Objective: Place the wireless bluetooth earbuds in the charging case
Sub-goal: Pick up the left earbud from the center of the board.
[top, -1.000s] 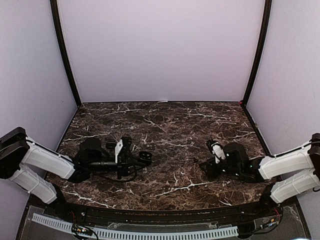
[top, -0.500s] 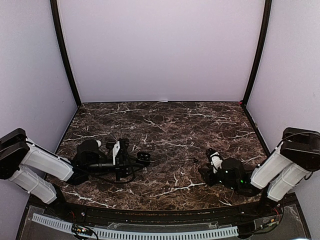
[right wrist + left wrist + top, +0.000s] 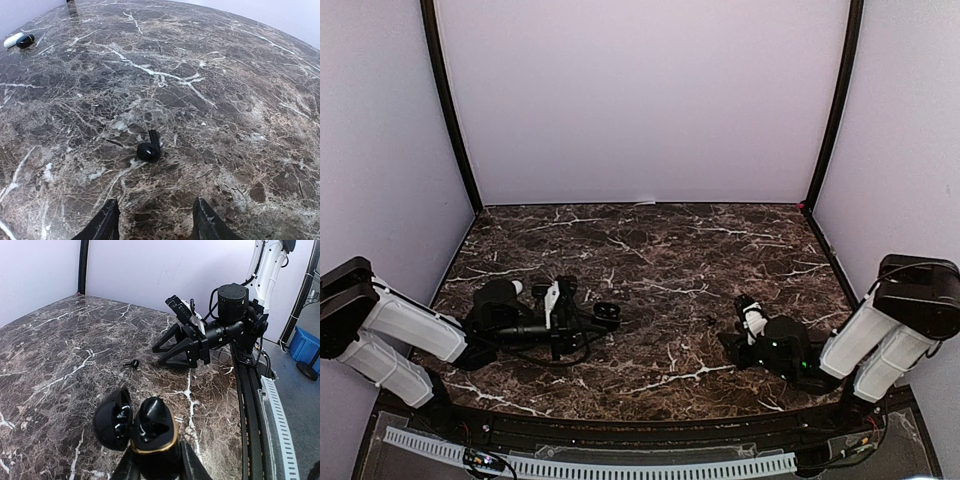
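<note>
A single black earbud (image 3: 149,149) lies on the dark marble table (image 3: 650,250), right of centre in the near half, with its stem pointing away to the far side. It touches nothing.

Just near of it is the right gripper (image 3: 155,200). Its two fingers are spread apart with nothing between them, and their tips are short of the bud on either side. The right arm (image 3: 880,330) has its elbow raised at the right edge. Its forearm slopes down and to the left, so the wrist sits low over the table and the fingers point toward the left.

Well apart from the bud, left of centre, is the charging case (image 3: 152,430). It is black with a gold rim, and its lid (image 3: 114,419) is swung open to one side. The left gripper (image 3: 155,455) is clamped on the lower body of the case, one finger on each flank. The left arm (image 3: 410,325) reaches in low from the left edge, nearly level with the table, and its gripper points right toward the other arm.
</note>
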Controlling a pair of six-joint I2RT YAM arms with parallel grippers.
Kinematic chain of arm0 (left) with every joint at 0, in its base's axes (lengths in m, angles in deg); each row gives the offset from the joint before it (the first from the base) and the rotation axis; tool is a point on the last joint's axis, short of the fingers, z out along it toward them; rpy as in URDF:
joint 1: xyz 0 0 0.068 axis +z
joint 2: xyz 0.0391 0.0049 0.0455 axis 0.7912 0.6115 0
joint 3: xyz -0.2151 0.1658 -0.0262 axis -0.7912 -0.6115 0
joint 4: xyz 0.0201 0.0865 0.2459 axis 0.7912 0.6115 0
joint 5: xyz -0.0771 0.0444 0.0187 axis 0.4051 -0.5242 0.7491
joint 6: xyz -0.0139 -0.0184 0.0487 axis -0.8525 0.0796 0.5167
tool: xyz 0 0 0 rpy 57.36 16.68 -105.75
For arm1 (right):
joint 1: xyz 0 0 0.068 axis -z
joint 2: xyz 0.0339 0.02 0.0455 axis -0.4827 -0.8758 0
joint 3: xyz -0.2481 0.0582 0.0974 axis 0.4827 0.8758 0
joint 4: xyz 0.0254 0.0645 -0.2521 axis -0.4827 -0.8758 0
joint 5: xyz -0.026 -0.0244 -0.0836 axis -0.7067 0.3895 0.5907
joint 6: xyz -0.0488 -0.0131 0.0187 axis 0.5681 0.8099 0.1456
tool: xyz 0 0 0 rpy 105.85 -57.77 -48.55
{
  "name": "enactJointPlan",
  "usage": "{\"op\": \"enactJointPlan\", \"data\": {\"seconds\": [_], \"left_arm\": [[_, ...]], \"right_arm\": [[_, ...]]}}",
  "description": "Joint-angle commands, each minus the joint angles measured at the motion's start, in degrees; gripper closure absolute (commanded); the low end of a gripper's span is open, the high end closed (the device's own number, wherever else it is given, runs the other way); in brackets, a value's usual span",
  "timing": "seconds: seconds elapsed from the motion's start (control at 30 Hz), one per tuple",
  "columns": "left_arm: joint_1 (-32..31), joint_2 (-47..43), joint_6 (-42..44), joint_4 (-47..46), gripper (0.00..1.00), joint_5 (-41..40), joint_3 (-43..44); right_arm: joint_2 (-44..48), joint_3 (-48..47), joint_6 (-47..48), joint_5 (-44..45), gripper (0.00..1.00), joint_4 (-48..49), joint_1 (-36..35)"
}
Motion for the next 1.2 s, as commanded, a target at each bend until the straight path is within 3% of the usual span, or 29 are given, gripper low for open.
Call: {"op": "enactJointPlan", "data": {"seconds": [0.0, 0.57, 1.17], "left_arm": [[0.27, 0.58, -0.90, -1.63, 0.81, 0.53, 1.11], [0.31, 0.54, -0.97, -1.94, 0.81, 1.15, 0.91], [0.36, 0.32, -0.30, -2.50, 0.82, 1.37, 0.64]], "right_arm": [[-3.25, -0.13, 1.35, 0.19, 0.51, 2.95, -0.41], [-17.33, -7.10, 2.54, -3.65, 0.60, 7.09, 2.82], [-20.85, -10.66, 2.18, -5.80, 0.78, 4.27, 5.59]]}}
